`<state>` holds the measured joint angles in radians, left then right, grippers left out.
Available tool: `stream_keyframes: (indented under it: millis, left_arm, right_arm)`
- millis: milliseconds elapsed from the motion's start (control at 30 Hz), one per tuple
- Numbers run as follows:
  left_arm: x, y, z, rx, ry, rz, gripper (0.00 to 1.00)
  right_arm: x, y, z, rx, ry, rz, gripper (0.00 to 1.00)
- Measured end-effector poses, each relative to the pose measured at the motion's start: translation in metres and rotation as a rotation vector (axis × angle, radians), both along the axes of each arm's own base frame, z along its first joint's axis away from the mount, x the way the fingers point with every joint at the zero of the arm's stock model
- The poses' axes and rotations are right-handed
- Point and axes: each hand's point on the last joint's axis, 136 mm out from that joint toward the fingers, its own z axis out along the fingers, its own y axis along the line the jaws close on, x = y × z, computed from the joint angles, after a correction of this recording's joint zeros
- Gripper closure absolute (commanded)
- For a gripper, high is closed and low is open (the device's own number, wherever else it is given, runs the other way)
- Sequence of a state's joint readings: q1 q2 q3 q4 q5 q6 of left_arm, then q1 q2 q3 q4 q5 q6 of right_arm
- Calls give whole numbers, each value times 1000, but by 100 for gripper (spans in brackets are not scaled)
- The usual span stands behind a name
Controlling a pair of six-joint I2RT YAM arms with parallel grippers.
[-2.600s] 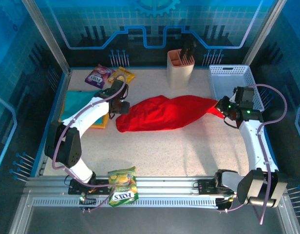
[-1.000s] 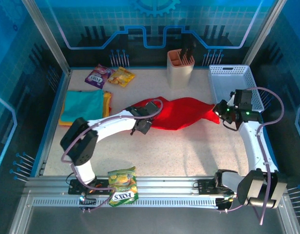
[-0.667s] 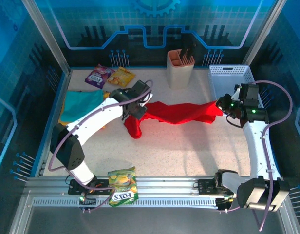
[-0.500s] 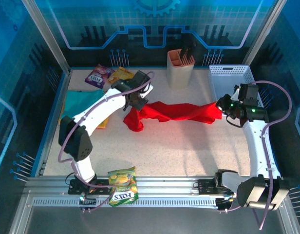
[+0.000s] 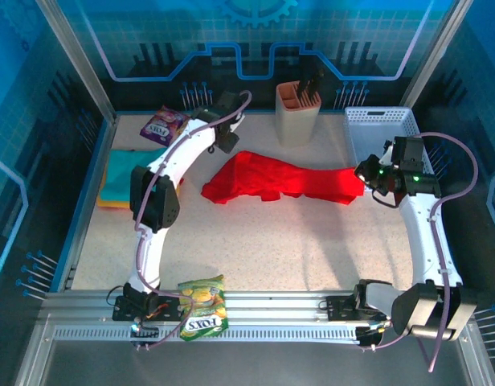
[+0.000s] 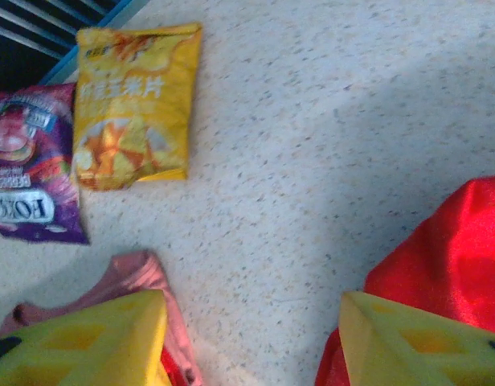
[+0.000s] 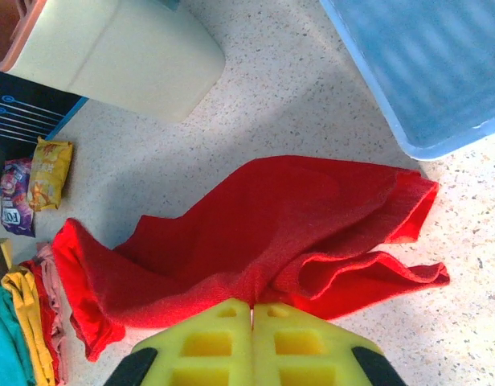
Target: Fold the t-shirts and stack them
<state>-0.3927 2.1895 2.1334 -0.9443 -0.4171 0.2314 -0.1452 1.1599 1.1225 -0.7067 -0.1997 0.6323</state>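
Red shirt (image 5: 280,181): crumpled; likely spreading step.
Left gripper (image 6: 249,326): off shirt's left end, wide, empty.
Right gripper (image 7: 251,315): clamped on shirt's right end.
Next: probably grip left end, flatten.

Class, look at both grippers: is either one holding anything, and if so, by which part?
The right gripper is shut on the red shirt, pinching its right end, nearest the basket. The left gripper is open and holds nothing.

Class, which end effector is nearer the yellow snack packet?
Left. The left end effector hovers just beside the packet; the right end effector is across the table, gripping the red t-shirt.
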Motion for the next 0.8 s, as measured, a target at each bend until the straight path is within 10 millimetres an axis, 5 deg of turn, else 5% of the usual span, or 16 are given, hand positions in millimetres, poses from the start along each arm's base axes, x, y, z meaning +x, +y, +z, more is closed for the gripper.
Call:
stream_keyframes:
  millis: [100,233,333,433,633,800]
  left_arm:
    - [-21,7,-4,-55,23,85,45]
    - [-84,4,-19,-169,88,139,44]
    - [-131,-16,-26,-243,117,131,36]
    - [-154,-43,-38,-295,125,95,35]
    - [-161,-71,-77,-272,158,92,33]
    - [-147,-59,-114,-136,154,161,61]
  right_arm:
    - [1,0,1,1,-8,2,100]
    - [4,1,2,6,-20,4,100]
    - [5,3,-1,13,-21,10,100]
    - [5,3,-6,17,-15,10,100]
    - [4,8,-15,29,1,17,100]
    - [5,8,-15,28,-3,17,100]
